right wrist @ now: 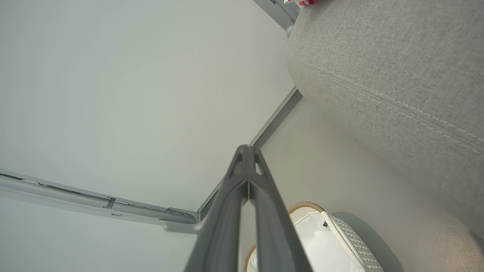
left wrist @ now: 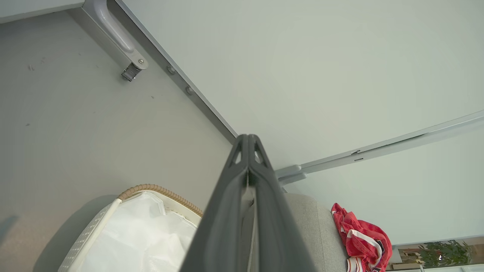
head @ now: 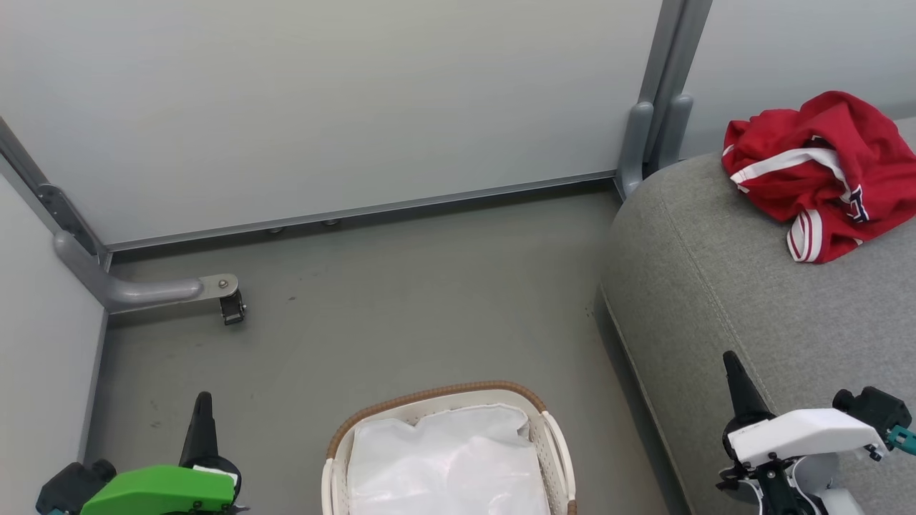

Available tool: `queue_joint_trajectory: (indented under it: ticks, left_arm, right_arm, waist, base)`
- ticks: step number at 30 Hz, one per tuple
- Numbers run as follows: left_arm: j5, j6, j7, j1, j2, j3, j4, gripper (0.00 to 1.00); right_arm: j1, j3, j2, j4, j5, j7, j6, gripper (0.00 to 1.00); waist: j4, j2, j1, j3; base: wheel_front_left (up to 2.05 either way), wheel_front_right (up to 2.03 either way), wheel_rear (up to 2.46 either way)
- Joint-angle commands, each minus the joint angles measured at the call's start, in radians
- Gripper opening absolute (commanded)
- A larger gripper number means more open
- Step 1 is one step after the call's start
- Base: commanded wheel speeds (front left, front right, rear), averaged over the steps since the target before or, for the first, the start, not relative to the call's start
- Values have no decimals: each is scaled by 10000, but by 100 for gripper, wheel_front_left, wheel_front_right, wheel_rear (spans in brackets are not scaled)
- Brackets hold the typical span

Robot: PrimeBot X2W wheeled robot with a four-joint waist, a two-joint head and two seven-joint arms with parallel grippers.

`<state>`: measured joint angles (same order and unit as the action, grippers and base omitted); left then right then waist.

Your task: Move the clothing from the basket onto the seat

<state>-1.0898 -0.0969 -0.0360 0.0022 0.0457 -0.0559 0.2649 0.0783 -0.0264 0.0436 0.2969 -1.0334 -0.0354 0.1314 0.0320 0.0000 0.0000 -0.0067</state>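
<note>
Head view, upper right: clothing point(head: 816, 172), one red jersey, crumpled in a heap on the seat point(head: 715, 286), well apart from the basket point(head: 429, 395) at bottom centre. Basket contents: white sheet point(head: 451, 465), not for moving. Left gripper point(head: 204, 402), lower left, and right gripper point(head: 733, 363), lower right: jaws pressed together, empty. Transfer judged complete; best practice now: park arms clear, leave sheet alone.
</note>
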Motion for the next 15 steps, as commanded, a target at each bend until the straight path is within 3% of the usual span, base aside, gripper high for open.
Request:
queue_joint_trajectory:
  ticks: [1,15]
  left_arm:
    - [-287,-77,76,-308,46,-56,-115,0]
    - [-1560,-149,446,-545,52,-205,-144,0]
  right_arm:
    - [238,-74,55,-149,-292,67,-5,0]
    - [267,-287,65,-258,-1716,439,-7,0]
  waist:
    - [-6,0,0,2]
    - [-71,0,0,22]
  base:
    - [0,0,0]
    - [0,0,0]
